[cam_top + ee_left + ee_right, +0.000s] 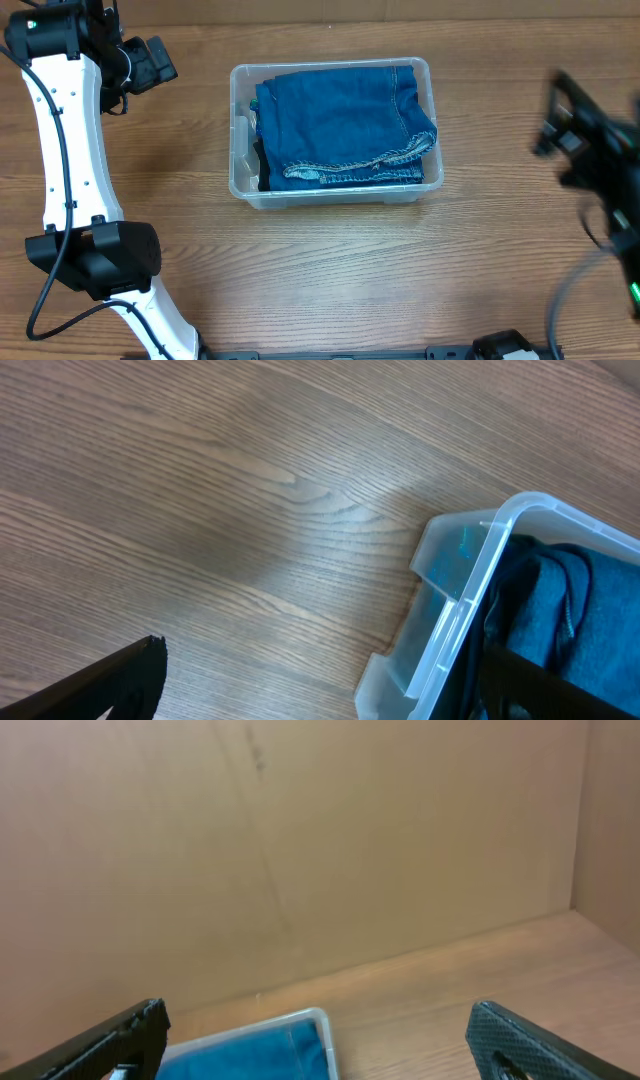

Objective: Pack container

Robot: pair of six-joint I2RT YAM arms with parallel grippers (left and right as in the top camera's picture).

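The clear plastic container [432,130] stands at the table's middle, filled with folded blue jeans [340,120] over a dark garment. My left gripper [155,62] is at the far left, apart from the container, open and empty. In the left wrist view the container's corner [470,595] shows at the right with the jeans [600,620] inside, and the left gripper's fingers [320,695] are spread wide. My right gripper [565,120] is raised at the right edge, blurred, open and empty. The right wrist view shows its fingers [320,1045] wide apart above the container's corner [322,1020].
The wooden table [330,270] surrounds the container. A brown cardboard wall [300,850] rises behind the table. The left arm's white links and black base [95,255] occupy the front left.
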